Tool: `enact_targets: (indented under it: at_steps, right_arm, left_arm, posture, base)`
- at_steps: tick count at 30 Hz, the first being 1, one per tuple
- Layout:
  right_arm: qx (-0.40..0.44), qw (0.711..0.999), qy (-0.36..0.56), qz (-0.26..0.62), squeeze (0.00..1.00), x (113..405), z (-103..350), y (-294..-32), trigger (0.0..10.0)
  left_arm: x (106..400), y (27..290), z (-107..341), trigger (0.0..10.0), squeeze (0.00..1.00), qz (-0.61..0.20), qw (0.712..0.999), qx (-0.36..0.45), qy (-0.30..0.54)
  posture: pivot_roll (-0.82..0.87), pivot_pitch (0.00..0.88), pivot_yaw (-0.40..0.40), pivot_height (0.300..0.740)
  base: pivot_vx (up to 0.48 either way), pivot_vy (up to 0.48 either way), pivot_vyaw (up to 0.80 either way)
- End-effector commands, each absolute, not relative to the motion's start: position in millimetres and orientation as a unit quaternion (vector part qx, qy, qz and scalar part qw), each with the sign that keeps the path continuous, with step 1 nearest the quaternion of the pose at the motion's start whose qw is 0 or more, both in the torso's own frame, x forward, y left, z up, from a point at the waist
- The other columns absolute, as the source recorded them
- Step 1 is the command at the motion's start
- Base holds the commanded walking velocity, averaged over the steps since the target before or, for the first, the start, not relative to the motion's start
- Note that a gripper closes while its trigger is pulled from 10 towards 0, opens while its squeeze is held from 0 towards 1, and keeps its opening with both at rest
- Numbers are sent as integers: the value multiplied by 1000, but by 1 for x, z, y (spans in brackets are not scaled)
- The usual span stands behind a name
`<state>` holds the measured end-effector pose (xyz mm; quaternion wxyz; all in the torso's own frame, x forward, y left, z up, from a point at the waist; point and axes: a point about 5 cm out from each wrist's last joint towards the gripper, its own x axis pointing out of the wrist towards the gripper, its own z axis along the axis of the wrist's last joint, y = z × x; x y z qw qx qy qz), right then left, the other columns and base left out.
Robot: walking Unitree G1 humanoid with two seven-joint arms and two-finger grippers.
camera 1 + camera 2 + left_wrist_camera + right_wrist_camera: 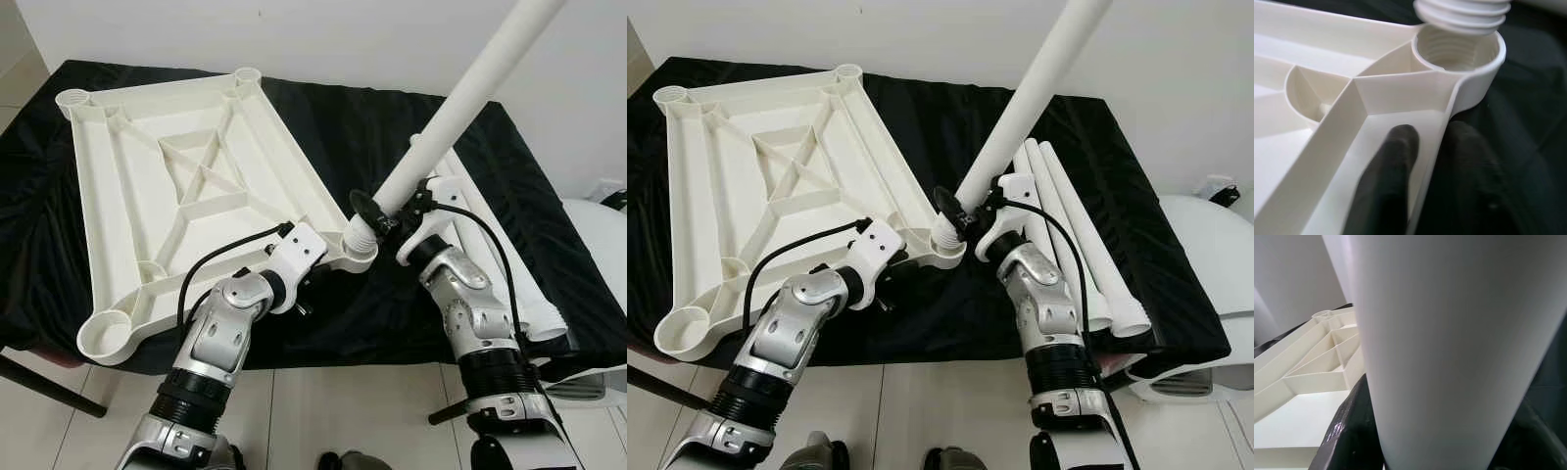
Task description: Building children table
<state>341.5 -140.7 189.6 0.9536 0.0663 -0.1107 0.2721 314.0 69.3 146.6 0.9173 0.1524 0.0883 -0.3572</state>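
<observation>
Right pincer (390,211) pinching long white plastic tube leg (460,108), tilted toward upper right | threaded end just above (misaligned) corner socket (1457,49) | left pincer (1425,166) pinching upturned white ribbed tabletop (176,186) rim, lower centre.

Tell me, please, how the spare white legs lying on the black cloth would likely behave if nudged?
The spare legs are smooth round tubes, so they would probably roll. They look like hollow plastic, likely light and stiff. The black cloth may slow them somewhat.

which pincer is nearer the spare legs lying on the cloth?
Right. The right pincer grips the raised leg right beside the spare legs. The left pincer clamps the tabletop rim by the corner socket, farther from them.
</observation>
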Motion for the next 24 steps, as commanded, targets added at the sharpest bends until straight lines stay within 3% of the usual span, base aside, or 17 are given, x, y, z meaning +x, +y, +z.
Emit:
enact_targets:
  at_steps: [1,15,16,17,18,24]
  right_arm:
    - [64,954,-125,265,0,343,195,-146,10000]
    - [41,947,-123,294,0,348,201,-151,10000]
    - [33,944,-120,305,0,350,202,-152,10000]
    - [33,944,-120,305,0,350,202,-152,10000]
    - [26,939,-114,322,0,351,204,-152,10000]
    - [3,924,-107,367,0,354,209,-152,10000]
  left_arm:
    - [320,86,142,10000,1000,-292,941,141,102]
    - [316,87,187,10000,1000,-368,921,127,17]
    - [314,85,196,10000,357,-390,914,116,2]
    - [314,85,196,10000,357,-390,914,116,2]
    - [310,82,208,10000,0,-415,905,91,-15]
    - [306,74,233,10000,0,-470,881,35,-44]
  posture:
    - [-34,77,-53,740]
    - [-17,72,-57,740]
    - [-12,69,-60,740]
    - [-12,69,-60,740]
    - [-8,67,-61,740]
    - [-1,56,-63,740]
  base:
    - [0,0,0]
    - [0,0,0]
    - [0,0,0]
    - [0,0,0]
    - [0,0,0]
    - [0,0,0]
